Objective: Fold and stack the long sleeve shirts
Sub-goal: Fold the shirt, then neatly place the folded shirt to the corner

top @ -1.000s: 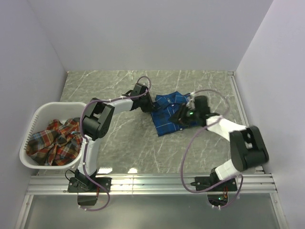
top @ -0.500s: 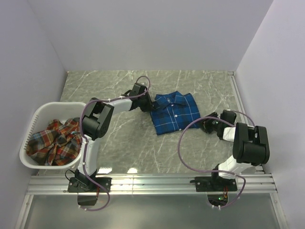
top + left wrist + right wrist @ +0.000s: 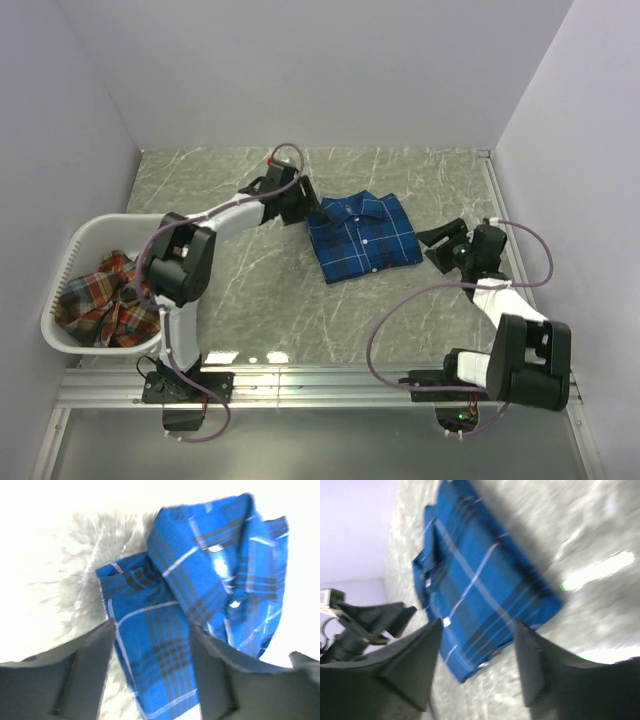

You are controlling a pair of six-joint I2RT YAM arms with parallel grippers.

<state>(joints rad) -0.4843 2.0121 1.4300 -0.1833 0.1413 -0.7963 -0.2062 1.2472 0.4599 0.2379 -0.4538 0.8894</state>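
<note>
A royal blue plaid long sleeve shirt [image 3: 362, 236] lies folded on the marble table, collar toward the back. My left gripper [image 3: 303, 208] hovers at its left edge, open and holding nothing. In the left wrist view the blue shirt [image 3: 200, 580] shows between and beyond the spread fingers [image 3: 90, 670]. My right gripper [image 3: 433, 246] sits just right of the shirt, apart from it and open. The right wrist view shows the blue shirt [image 3: 480, 585] ahead of the gripper [image 3: 477, 630]. A crumpled red-orange plaid shirt [image 3: 110, 295] lies in the basket.
The white laundry basket [image 3: 75, 240] stands at the table's left edge, beside the left arm's elbow. Walls close in the table at the back, left and right. A metal rail [image 3: 320, 380] with both arm bases runs along the near edge.
My left gripper has opened and let go of the shirt's left edge, shifting slightly back. The right arm has pulled away to the right of the shirt, and its jaws have widened.
</note>
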